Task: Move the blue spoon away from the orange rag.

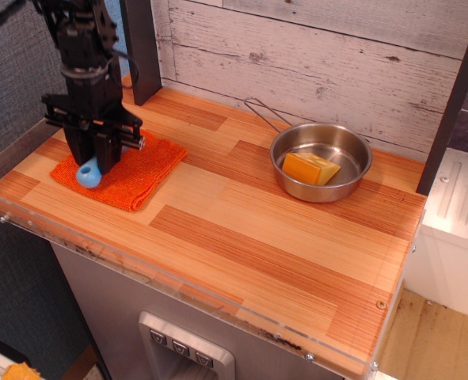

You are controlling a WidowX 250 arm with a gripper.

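Observation:
The orange rag (pixel 131 174) lies folded at the far left of the wooden counter. The blue spoon (pixel 89 172) is there too; only the rounded light-blue handle end shows below the fingers, and the other end is hidden behind the gripper. My gripper (pixel 96 158) stands upright over the rag with its fingers closed together on the spoon's handle. I cannot tell whether the spoon still touches the cloth.
A steel pan (pixel 321 162) with a wire handle sits at the back right and holds a yellow-orange wedge (pixel 308 168). A dark post (pixel 141 47) stands just behind the rag. A clear plastic lip (pixel 178 281) runs along the counter's front edge.

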